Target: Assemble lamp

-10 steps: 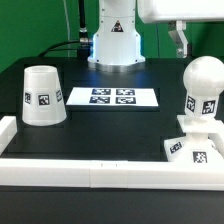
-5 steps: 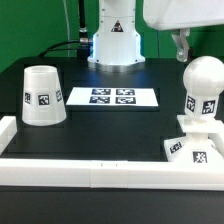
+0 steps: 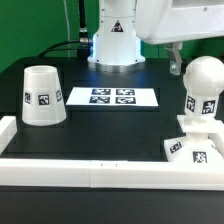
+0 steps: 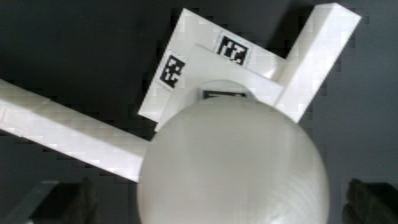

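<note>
- Two-finger end effector (image 3: 177,60), upper right of the exterior view, hangs wide and empty above the rounded white plastic bulb (image 3: 204,88).
- Bulb stands on blocky white base (image 3: 192,149), lower right.
- Likely next: lower squarely, grip bulb.

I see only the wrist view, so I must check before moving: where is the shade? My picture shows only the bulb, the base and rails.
Observer: The shade stands at the exterior view's left, wide end down, apart from the bulb.
Operator: What lies between them?
Observer: The marker board, flat on the table.
Operator: Is the bulb upright?
Observer: Yes, upright on the base, at the exterior view's right.
</note>
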{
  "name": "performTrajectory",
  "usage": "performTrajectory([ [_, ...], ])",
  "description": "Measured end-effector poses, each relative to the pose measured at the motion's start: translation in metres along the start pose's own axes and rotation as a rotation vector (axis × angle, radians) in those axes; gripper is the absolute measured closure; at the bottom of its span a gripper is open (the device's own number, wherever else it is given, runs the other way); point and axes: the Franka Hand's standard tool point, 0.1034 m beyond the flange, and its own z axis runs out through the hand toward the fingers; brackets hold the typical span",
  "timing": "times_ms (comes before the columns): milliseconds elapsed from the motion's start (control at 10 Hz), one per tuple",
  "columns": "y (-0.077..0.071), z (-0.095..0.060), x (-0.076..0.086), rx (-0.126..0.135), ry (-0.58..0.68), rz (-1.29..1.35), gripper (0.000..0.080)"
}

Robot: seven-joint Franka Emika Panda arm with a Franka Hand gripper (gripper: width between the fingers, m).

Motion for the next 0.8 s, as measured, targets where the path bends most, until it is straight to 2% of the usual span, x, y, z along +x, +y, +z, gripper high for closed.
performTrajectory([
  [200, 0.001, 0.015, 0.001, 0.002, 0.002, 0.002, 0.0101],
  [400, 0.000, 0.018, 0.000, 0.003, -0.001, 0.001, 0.0101],
  [500, 0.000, 0.018, 0.000, 0.003, -0.001, 0.001, 0.0221],
  [800, 0.000, 0.018, 0.001, 0.003, 0.000, 0.006, 0.0222],
])
